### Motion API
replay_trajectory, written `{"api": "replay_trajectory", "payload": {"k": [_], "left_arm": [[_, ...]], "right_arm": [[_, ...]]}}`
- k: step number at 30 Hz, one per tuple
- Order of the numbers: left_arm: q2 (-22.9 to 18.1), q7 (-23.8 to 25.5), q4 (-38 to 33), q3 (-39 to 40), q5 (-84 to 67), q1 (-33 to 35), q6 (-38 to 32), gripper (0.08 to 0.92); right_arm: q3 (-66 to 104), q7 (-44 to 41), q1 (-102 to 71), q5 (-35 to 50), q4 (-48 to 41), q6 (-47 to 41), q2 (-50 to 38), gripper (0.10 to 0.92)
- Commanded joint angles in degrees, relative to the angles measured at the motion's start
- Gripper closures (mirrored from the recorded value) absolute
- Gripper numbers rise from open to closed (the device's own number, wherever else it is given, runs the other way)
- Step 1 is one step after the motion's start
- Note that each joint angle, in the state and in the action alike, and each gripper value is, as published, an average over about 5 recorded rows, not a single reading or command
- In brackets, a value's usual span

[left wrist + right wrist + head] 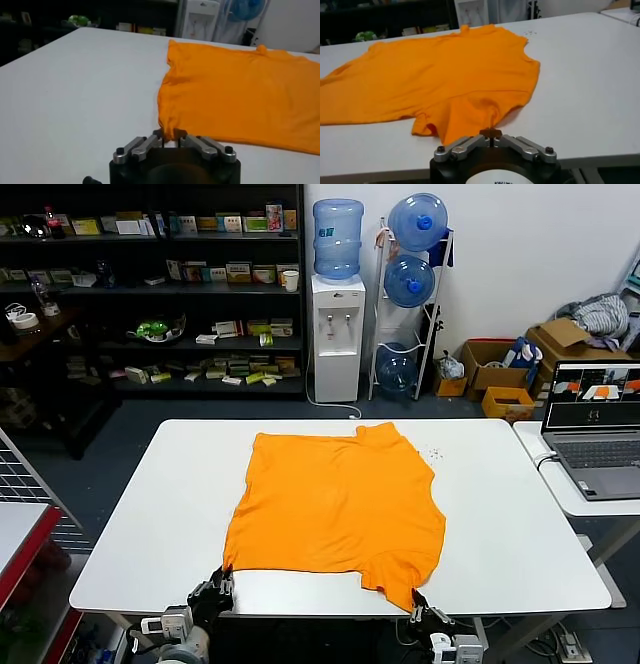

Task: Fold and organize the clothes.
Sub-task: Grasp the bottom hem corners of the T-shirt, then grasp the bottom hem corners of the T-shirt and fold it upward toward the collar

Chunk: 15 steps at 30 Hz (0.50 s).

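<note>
Where the white table (140,514) stands before shelves (150,284) and a water cooler (337,334), we find the orange T-shirt (340,504) spread mid-table, lightly wrinkled. The left gripper (170,136) is closing on its near corner; the right gripper (491,134) pinches the near sleeve's end.

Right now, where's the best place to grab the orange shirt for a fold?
Probably the near hem corner and the near sleeve's end, from the table's near edge. The shirt lies flat, hem to the left; the left gripper is still closing there and the right gripper is already shut.
</note>
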Motion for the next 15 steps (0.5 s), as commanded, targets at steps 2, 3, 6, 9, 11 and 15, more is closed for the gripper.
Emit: {"api": "replay_trajectory", "payload": {"k": [2,3,6,9,11,15], "left_arm": [[0.86,-0.74,-3.03,0.01,-0.82,1.94,0.05,0.876],[1.28,-0.93,-3.89,-0.03,-1.26,2.65,0.08,0.890],[3.14,-1.62,-6.84,-0.25,-3.36,5.02,0.22,0.910],[5.01,-2.55,-9.49,-0.68,-5.95,7.10,0.59,0.910],[6.00,-3.24,-10.89,-1.11,-7.47,8.34,0.95,0.910],[7.42,-4.06,-13.02,-2.12,-8.81,10.98,1.31,0.910]], "right_arm": [[-0.14,0.35,-1.69,1.94,2.97,0.80,-1.27,0.901],[-0.16,0.50,-2.53,2.31,3.88,0.87,-1.88,0.901],[0.06,0.94,-5.81,3.27,6.88,1.04,-4.08,0.901],[0.93,1.47,-9.37,4.55,9.96,0.95,-6.06,0.901],[1.79,1.76,-11.73,5.54,11.79,0.98,-7.07,0.901],[3.06,2.00,-16.62,6.02,14.86,1.98,-8.56,0.901]]}}
